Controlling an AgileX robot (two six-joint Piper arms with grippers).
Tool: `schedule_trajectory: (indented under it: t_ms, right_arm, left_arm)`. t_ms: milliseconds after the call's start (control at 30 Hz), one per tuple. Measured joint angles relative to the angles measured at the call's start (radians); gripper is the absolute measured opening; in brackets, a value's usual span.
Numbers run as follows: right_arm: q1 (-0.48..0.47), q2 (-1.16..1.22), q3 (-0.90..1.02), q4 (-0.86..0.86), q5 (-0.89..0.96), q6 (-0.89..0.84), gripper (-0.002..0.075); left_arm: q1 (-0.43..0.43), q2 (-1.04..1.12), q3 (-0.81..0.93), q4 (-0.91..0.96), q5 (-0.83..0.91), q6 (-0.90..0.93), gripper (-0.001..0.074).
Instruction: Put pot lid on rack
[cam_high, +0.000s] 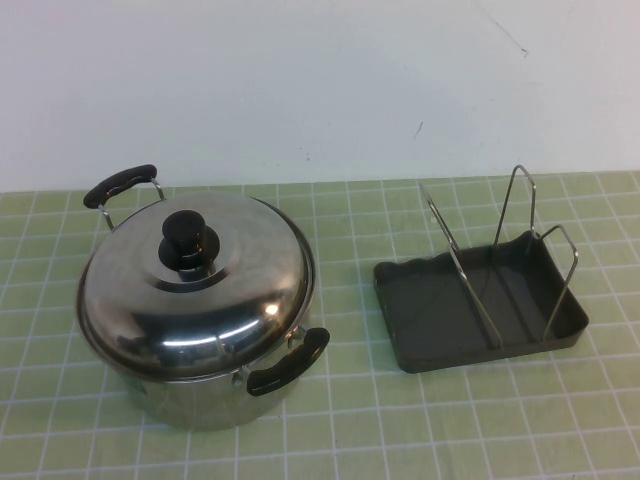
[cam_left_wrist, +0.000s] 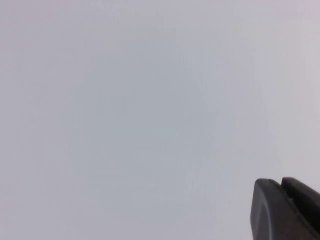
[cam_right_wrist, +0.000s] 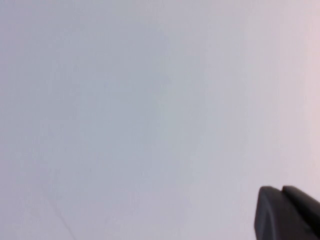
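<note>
The shiny steel pot lid (cam_high: 195, 285) with its black knob (cam_high: 187, 240) sits on the steel pot (cam_high: 210, 395) at the left of the green mat. The dark grey rack (cam_high: 478, 305) with upright wire loops (cam_high: 455, 260) stands to the right of the pot, empty. Neither arm shows in the high view. My left gripper (cam_left_wrist: 281, 186) shows only in the left wrist view, its two dark fingertips pressed together, facing a blank white wall. My right gripper (cam_right_wrist: 281, 192) shows only in the right wrist view, fingertips together, also facing the white wall.
The pot has two black handles, one at the back left (cam_high: 120, 185) and one at the front right (cam_high: 288, 362). A green gridded mat (cam_high: 400, 430) covers the table. A white wall (cam_high: 320, 80) rises behind it.
</note>
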Motion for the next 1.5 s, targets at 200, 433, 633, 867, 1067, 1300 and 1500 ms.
schedule_trajectory:
  t_ms: [200, 433, 633, 867, 1067, 1300, 1500]
  right_arm:
    - [0.000, 0.000, 0.000, 0.045, -0.193, 0.029, -0.0001]
    - [0.000, 0.000, -0.068, 0.046, 0.029, 0.011, -0.0001]
    - [0.000, 0.032, -0.263, 0.046, 0.399, -0.145, -0.0001]
    - [0.000, 0.162, -0.341, 0.046, 0.477, -0.173, -0.0001]
    - [0.000, 0.266, -0.342, 0.053, 0.603, -0.169, -0.0001]
    - [0.000, 0.288, -0.342, 0.077, 0.603, -0.153, -0.0001]
    - [0.000, 0.289, -0.342, 0.080, 0.601, -0.153, -0.0001]
  left_arm:
    - [0.000, 0.000, 0.000, -0.004, -0.230, 0.000, -0.0002]
    - [0.000, 0.000, -0.140, -0.009, 0.173, 0.019, -0.0002]
    - [0.000, 0.120, -0.324, 0.076, 0.298, 0.102, -0.0002]
    - [0.000, 0.415, -0.369, 0.102, 0.138, -0.122, -0.0002]
    - [0.000, 0.723, -0.378, 0.315, -0.163, -0.335, 0.0023]
    - [0.000, 1.031, -0.476, 0.596, -0.336, -0.561, 0.0446]
    - [0.000, 1.239, -0.585, 0.716, -0.328, -0.564, 0.0622]
